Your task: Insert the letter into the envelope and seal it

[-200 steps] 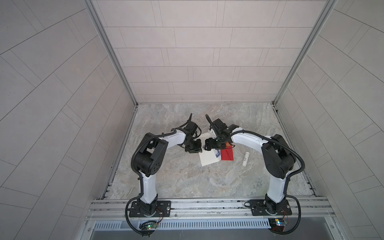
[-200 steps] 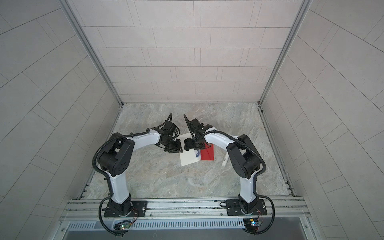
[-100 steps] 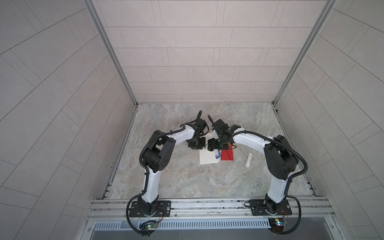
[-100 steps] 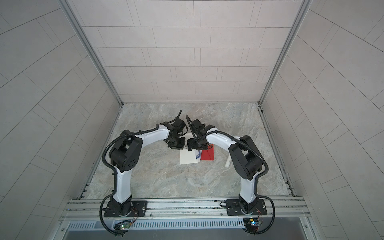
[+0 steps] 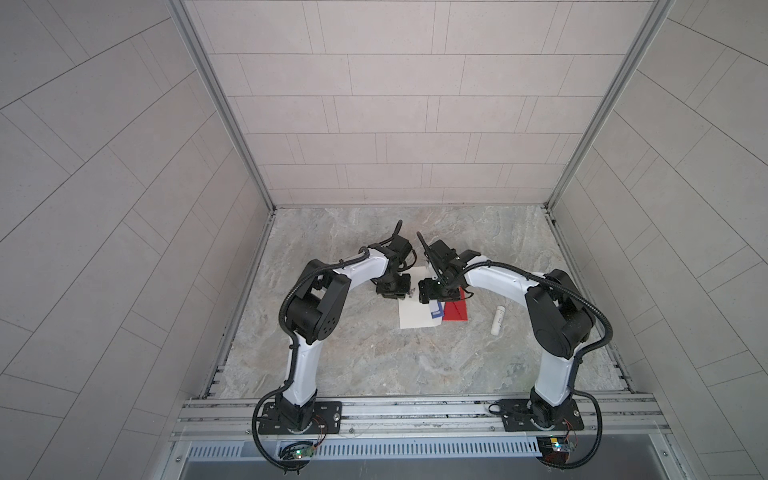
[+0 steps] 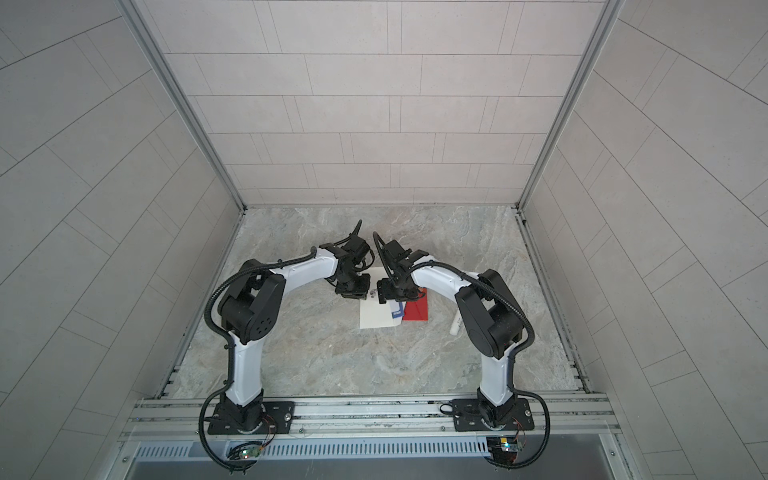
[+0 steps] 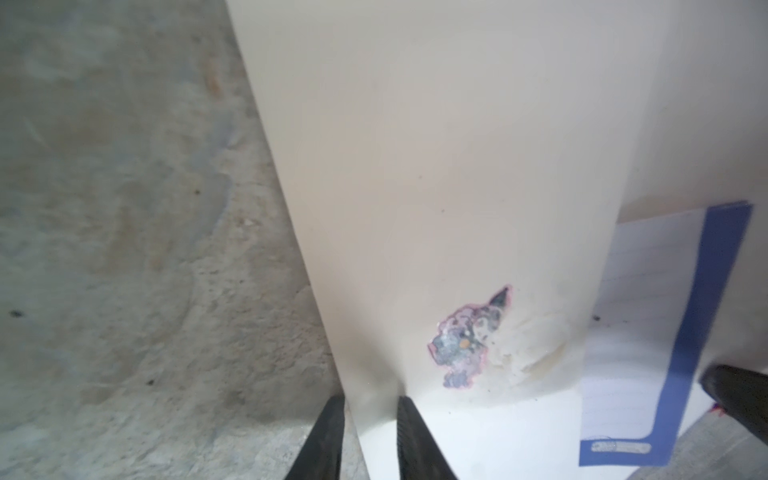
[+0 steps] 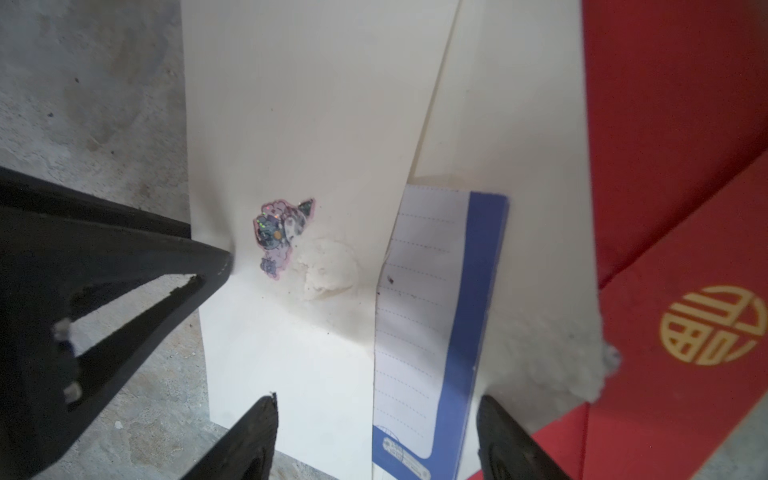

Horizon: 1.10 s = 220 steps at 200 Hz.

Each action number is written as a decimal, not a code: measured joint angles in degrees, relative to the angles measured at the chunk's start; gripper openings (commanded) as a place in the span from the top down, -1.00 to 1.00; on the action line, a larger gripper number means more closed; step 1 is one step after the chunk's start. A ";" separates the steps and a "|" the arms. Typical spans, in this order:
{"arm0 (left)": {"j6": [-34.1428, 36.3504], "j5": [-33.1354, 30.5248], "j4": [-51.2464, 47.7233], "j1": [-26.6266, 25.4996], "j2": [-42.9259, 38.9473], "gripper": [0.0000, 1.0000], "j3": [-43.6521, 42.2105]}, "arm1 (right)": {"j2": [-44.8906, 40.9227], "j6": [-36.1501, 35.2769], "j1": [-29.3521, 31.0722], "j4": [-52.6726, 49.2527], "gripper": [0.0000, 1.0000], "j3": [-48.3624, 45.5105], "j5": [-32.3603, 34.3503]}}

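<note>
Tabletop (image 5: 374, 353): left tool (image 7: 372, 399) pinches envelope (image 7: 415, 166); right tool (image 8: 378, 399) wide astride letter (image 8: 415, 311); tube (image 5: 498, 320) in both top views only.

envelope (image 8: 299, 124): plain cream
sticker (image 8: 282, 237): purple-grey, pink edge, glitter specks
letter (image 8: 415, 311): white w/ dotted grey rules, blue border
red packet (image 8: 665, 166): bright red
emblem (image 8: 712, 328): gold, round, on red packet
table (image 5: 374, 353): grey marble, beige veins
tube (image 5: 498, 320): white
arms (image 5: 361, 270): white shells, blk joints + cables
walls (image 5: 395, 116): pale grey tile, staggered
</note>
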 measured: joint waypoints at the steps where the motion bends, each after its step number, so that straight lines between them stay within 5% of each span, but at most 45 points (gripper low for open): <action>1: 0.02 0.00 0.00 0.00 0.00 0.38 0.00 | 0.09 0.00 0.00 0.00 -0.54 0.00 -0.02; 73: 0.85 10.34 1.01 0.28 0.11 0.30 -0.87 | 2.86 0.00 -0.35 0.50 -0.53 0.44 -4.96; 153: 0.83 12.55 1.25 0.63 0.24 0.20 -0.96 | 3.43 0.00 -1.70 1.86 -0.50 0.44 -12.41; 220: 3.87 7.82 -2.80 -0.04 1.62 0.21 2.56 | -8.94 2.21 -2.69 -0.66 -0.55 -1.97 2.71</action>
